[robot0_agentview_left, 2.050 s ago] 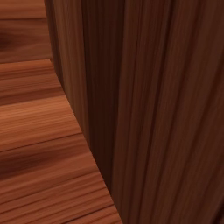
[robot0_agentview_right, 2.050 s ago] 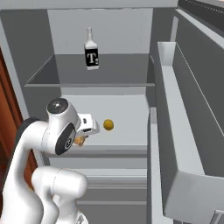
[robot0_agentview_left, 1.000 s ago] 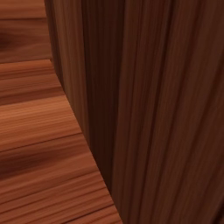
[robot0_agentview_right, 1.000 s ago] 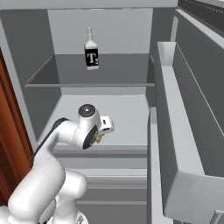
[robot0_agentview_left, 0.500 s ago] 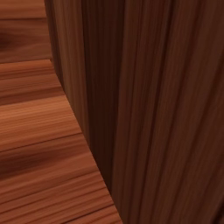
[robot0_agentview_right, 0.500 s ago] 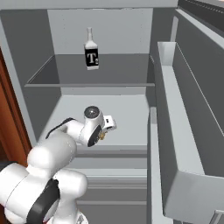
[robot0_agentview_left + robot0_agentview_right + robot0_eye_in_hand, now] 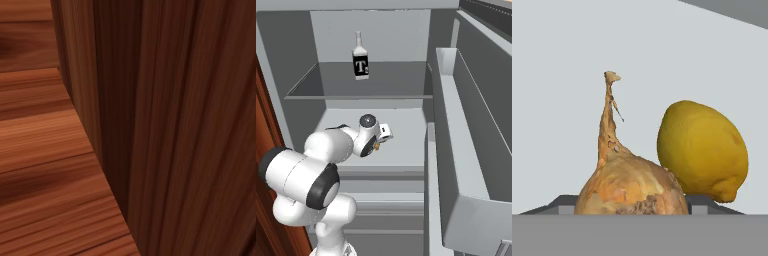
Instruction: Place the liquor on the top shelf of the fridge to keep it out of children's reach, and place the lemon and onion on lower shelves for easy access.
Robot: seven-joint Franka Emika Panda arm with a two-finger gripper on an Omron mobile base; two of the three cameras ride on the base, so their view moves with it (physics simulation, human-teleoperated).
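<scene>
- Three items sit inside the fridge (image 7: 296, 65): the liquor (image 7: 360, 59) upright on the top shelf (image 7: 391, 80); the onion (image 7: 632, 187) and lemon (image 7: 703, 150) on the wider shelf below.
- Onion sits between the end effector (image 7: 377, 145) tips, jaws apart around it; contact is unclear.
- Lemon is just beyond the onion, beside it.
- Door bin (image 7: 456, 165) is open to the right.
</scene>
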